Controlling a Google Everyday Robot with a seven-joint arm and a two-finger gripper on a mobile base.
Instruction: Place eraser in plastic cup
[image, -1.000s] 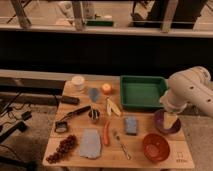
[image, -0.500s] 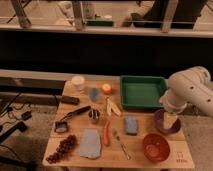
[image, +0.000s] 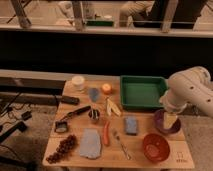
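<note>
The eraser (image: 69, 100), a black bar, lies flat near the table's left edge. The plastic cup (image: 94, 93), a small blue-grey tumbler, stands upright just right of it, next to the orange (image: 106, 88). My gripper (image: 170, 119) hangs from the white arm (image: 190, 92) at the table's right side, over a purple bowl (image: 166, 124). It is far from both the eraser and the cup.
On the wooden table (image: 172, 155) are a green tray (image: 142, 91), a white container (image: 77, 82), a black-handled knife (image: 75, 113), a dark metal cup (image: 94, 116), a banana (image: 112, 107), a carrot (image: 106, 133), a blue sponge (image: 131, 125), a blue cloth (image: 91, 143), grapes (image: 62, 149) and a red bowl (image: 155, 146).
</note>
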